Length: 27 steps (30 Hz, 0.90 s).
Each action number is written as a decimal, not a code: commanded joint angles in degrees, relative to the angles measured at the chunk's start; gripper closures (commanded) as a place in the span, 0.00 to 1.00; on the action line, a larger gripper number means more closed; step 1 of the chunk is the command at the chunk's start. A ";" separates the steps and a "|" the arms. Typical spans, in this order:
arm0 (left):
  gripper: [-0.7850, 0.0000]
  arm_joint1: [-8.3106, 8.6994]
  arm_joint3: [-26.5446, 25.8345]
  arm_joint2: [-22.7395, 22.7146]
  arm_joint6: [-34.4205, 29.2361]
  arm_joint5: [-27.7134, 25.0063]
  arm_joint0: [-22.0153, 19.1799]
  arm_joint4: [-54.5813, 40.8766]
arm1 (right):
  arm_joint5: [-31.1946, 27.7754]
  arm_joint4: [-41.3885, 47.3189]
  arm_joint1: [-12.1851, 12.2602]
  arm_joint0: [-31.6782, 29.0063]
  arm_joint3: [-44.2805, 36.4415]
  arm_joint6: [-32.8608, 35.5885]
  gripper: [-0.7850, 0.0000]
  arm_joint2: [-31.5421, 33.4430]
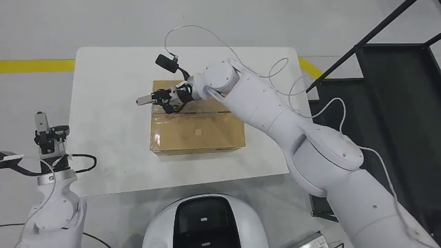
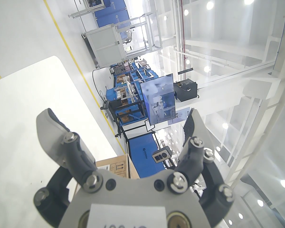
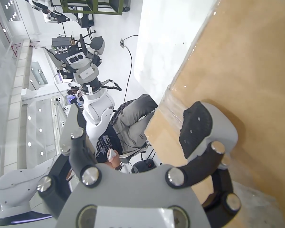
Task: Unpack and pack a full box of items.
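A shut cardboard box [image 1: 198, 129], sealed with clear tape, sits in the middle of the white table [image 1: 103, 96]. My right gripper [image 1: 146, 99] is at the box's far left corner. In the right wrist view the right gripper [image 3: 133, 112] is open, with one pad [image 3: 196, 129] over the box's top [image 3: 239, 72] by the taped seam and the other finger past the box's edge. My left gripper [image 1: 45, 125] is off the table's near left corner, apart from the box. It [image 2: 120, 113] is open and holds nothing; a corner of the box [image 2: 116, 166] shows behind it.
A black metal rack [image 1: 386, 96] stands to the right of the table. A thin cable [image 1: 207, 34] arcs over the far side of the table. Bare table surface lies left of the box. A yellow floor line [image 1: 34, 65] runs beyond the table's left end.
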 commanded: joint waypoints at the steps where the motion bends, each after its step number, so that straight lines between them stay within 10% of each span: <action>1: 0.00 0.00 0.00 0.00 0.00 0.00 0.00 0.00 | 1.21 -0.83 0.60 -0.54 -1.01 0.03 0.00 0.71; 27: 0.00 0.00 0.00 0.00 0.00 0.00 0.00 0.00 | 13.96 -12.57 12.98 -18.20 -27.65 -2.13 0.00 19.63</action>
